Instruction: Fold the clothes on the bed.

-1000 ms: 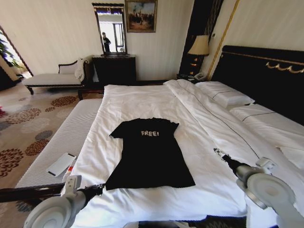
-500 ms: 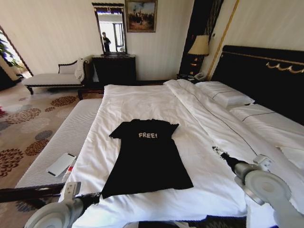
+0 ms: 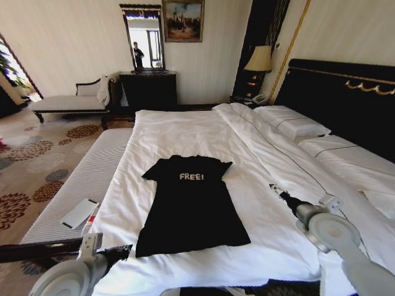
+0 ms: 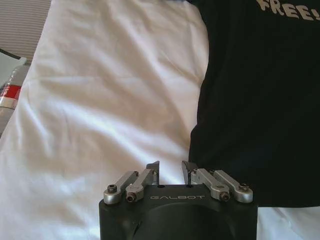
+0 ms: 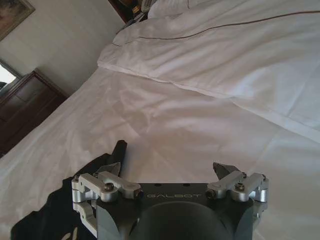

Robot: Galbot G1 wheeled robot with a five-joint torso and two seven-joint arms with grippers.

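You have the black T-shirt lying flat and face up on the bed, its "FREE!" lettering toward the far side and its hem toward the side edge nearest you; nothing is folded yet. Your left claw sits low at the near side edge, just beside the shirt's hem corner on the side away from the headboard, with its fingers drawn close together, a narrow gap between them, and nothing pinched. Your right claw hovers over the bare duvet on the headboard side of the shirt, fingers spread wide and empty, a short way off the shirt's edge. Watch the left side first: the shirt and duvet are both soft and lie pressed together, so a claw that dips too deep at that corner will likely gather white bedding along with the black fabric and drag the duvet into the fold. With the fingers this close, you may also just push the hem ahead and wrinkle it rather than getting under it. On the right, approaching from the duvet risks ploughing up a ridge of bedding against the shirt and skewing it. If one side lifts before the other, expect the shirt to twist.
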